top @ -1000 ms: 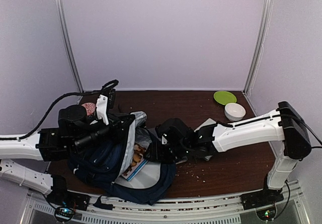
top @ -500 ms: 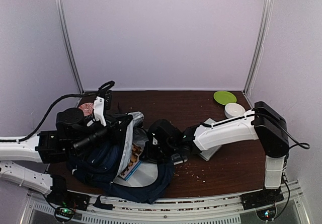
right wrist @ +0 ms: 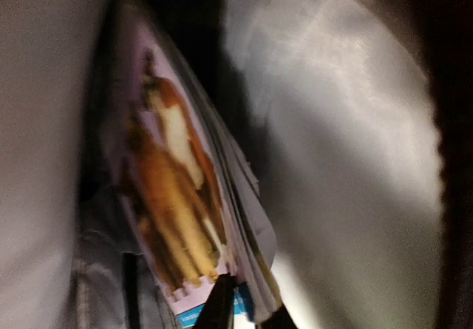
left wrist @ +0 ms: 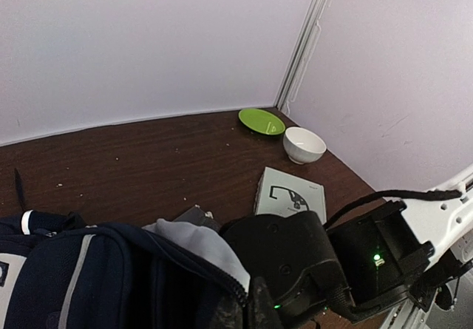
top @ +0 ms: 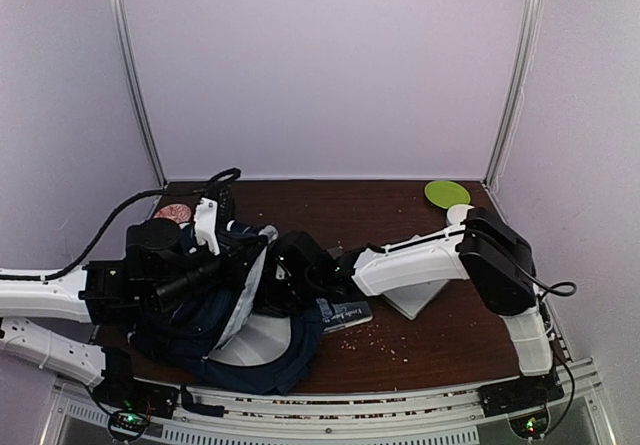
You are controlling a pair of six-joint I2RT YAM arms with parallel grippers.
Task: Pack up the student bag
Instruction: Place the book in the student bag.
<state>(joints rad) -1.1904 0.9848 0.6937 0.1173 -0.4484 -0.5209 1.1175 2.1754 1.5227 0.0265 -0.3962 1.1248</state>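
The navy student bag [top: 205, 315] lies open at the left of the table, its light grey lining [top: 255, 335] showing. My left gripper [top: 250, 253] is shut on the zip edge of the bag's opening and holds it up. In the left wrist view [left wrist: 247, 308] the edge runs between my fingers. My right gripper reaches into the bag, and from above only its black wrist [top: 298, 267] shows. In the right wrist view the gripper [right wrist: 248, 307] is shut on the lower edge of a picture book [right wrist: 174, 188] with an orange-brown cover. The book stands against the lining [right wrist: 355, 159].
A dark notebook [top: 345, 315] and a white booklet [top: 425, 297] lie right of the bag, under my right arm. A green plate [top: 447, 193] and a white bowl [left wrist: 304, 144] stand at the back right. A pink item [top: 176, 212] lies behind the bag. Crumbs dot the table.
My right arm has moved left and pushed the picture book down into the bag, so the book no longer shows from above. My left gripper kept hold of the bag's edge.
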